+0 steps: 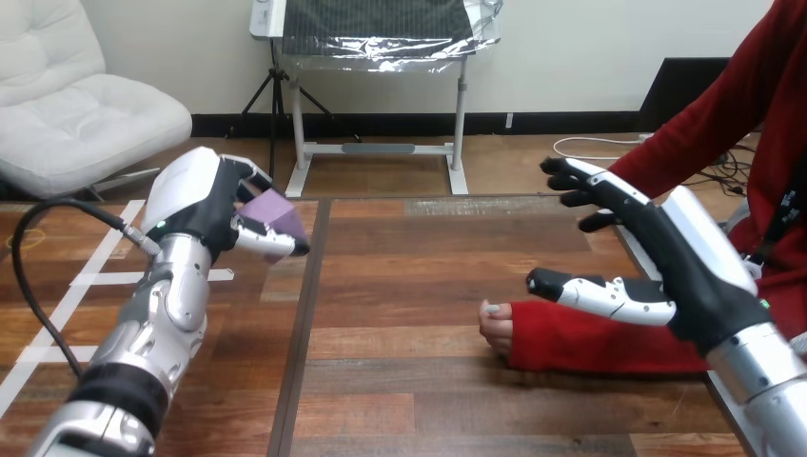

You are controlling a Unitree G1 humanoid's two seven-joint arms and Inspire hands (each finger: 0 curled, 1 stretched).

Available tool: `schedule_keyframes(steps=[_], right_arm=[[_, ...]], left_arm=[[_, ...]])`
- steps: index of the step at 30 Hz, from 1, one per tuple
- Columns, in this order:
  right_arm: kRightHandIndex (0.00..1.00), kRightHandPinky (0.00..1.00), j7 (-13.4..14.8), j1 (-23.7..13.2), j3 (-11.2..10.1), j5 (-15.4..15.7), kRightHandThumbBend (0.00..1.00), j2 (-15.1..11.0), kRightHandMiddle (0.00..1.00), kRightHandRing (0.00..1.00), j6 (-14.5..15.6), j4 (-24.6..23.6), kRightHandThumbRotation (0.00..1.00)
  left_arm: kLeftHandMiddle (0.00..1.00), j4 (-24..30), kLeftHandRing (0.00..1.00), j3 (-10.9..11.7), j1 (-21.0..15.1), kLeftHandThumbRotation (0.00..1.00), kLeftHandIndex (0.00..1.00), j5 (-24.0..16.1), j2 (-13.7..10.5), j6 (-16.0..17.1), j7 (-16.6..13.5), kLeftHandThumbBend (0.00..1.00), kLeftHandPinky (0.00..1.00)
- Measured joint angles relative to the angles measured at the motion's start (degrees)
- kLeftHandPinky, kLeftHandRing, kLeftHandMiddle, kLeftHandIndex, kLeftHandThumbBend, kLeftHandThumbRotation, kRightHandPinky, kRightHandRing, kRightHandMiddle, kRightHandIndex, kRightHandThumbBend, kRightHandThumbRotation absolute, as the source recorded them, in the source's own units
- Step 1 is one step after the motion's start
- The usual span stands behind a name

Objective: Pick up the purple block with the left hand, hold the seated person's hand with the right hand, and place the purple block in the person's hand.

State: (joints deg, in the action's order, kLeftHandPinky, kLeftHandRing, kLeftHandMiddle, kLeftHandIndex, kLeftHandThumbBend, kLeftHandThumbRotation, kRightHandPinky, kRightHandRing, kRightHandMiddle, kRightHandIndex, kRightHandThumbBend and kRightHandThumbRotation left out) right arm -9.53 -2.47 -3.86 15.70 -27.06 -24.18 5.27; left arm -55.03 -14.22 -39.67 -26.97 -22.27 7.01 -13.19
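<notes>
The left hand (211, 205) has its fingers and thumb curled round the purple block (279, 211), lifted clear of the table (409, 390) at its left side. The right hand (666, 262) is spread wide with nothing in it, above the red sleeve (590, 343). The person's hand (495, 326) lies on the wood, curled, well apart from the block. My worry is that no palm is offered. If the right hand closes on sleeve rather than hand, the block could land on knuckles and roll off.
</notes>
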Motion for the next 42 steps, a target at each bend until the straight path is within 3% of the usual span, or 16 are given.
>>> schedule_keyframes(steps=[19,30,36,42], right_arm=[[0.87,0.69,-0.88,-3.22,0.21,3.17,1.00,-6.00,0.88,0.85,-1.65,11.52,0.66],[0.90,0.74,-5.78,-7.34,2.41,5.54,1.00,-10.32,0.91,0.87,-1.72,17.83,0.60],[0.91,0.77,-9.22,-10.02,3.99,6.52,1.00,-11.76,0.91,0.88,-1.15,20.14,0.56],[0.90,0.76,-10.67,-12.30,5.62,7.84,1.00,-12.40,0.90,0.87,-0.88,22.13,0.50]], left_arm=[[0.39,15.59,0.32,3.98,8.42,0.00,0.42,2.05,-0.06,-1.19,2.66,0.70,0.27],[0.39,22.01,0.30,5.15,10.90,0.00,0.43,2.11,-0.14,-3.93,5.13,0.72,0.26],[0.39,24.19,0.32,6.04,11.10,0.00,0.42,2.24,-0.14,-5.07,6.02,0.72,0.27],[0.39,26.14,0.32,6.75,11.09,0.00,0.42,2.40,-0.18,-5.49,6.64,0.73,0.28]])
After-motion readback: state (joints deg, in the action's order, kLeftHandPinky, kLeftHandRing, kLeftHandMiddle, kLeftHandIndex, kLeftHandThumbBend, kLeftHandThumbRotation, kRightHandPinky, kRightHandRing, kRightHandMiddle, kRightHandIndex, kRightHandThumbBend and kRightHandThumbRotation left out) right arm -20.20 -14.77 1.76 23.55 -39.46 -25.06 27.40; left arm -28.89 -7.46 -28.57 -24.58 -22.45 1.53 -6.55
